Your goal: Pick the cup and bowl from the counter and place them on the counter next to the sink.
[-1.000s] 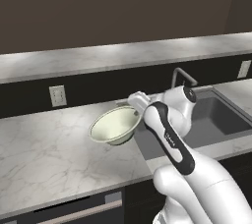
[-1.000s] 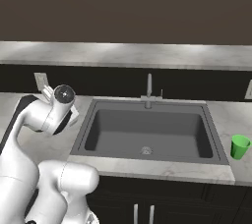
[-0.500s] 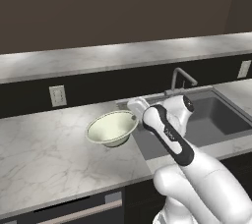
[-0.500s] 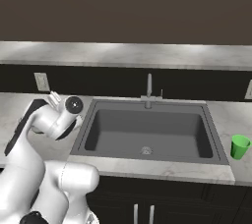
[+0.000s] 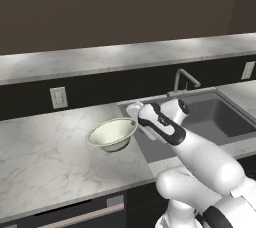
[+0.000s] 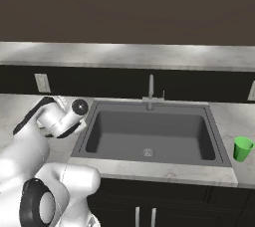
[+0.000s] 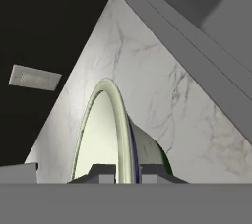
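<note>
The bowl [image 5: 112,133] sits over the counter [image 5: 45,157] just left of the sink [image 5: 215,117], its mouth facing up and tipped slightly, the near rim a little lower than the side toward the arm. Whether its base touches the stone or hangs just above it cannot be told. Being round, it has no real long axis; in the hand view the bowl [image 7: 106,134] appears edge-on, its rim running as a thin pale arc straight away from the fingertips [image 7: 106,173], pale inside on one side, darker outer wall on the other.

The gripper [image 7: 122,175] is pinching that rim, one finger inside the bowl and one outside, jaws nearly pressed together on the thin wall. In the left base view the gripper [image 5: 134,112] meets the bowl at its sink-side edge.

A wall outlet [image 5: 58,97] is behind the bowl on the dark backsplash. The faucet [image 6: 150,90] stands behind the basin. The cup [image 6: 243,148] stands upright, mouth up, on the counter on the far side of the sink, well apart from the bowl.
</note>
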### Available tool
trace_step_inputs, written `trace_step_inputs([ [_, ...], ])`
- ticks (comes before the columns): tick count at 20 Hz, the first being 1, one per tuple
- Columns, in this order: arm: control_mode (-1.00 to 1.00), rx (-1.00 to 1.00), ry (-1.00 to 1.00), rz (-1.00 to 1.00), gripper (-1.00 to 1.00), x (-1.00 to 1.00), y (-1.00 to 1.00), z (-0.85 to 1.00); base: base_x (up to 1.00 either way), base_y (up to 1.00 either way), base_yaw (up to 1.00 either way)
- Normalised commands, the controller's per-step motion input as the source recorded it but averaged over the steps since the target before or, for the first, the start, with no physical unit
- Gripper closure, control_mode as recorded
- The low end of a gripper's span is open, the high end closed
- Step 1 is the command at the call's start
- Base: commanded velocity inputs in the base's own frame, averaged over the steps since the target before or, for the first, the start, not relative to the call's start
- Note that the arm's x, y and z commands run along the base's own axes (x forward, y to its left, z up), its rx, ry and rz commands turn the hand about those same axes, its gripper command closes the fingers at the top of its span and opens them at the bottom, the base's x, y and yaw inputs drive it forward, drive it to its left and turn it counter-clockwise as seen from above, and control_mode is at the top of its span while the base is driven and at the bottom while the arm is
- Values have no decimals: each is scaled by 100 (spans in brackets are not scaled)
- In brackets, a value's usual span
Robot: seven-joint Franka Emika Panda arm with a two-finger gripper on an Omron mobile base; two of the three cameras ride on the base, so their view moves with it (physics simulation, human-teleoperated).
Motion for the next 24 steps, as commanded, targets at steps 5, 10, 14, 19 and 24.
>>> trace_step_inputs([
  [5, -100, 0, 0, 0, 100, 12, 0, -13, 0, 0, 0],
  [10, -100, 0, 0, 0, 100, 0, 0, -24, 0, 0, 0],
  [14, -100, 0, 0, 0, 100, 0, 0, -36, 0, 0, 0],
  [19, -100, 0, 0, 0, 100, 17, 0, -38, 0, 0, 0],
  [24, -100, 0, -2, 0, 100, 23, 0, -37, 0, 0, 0],
])
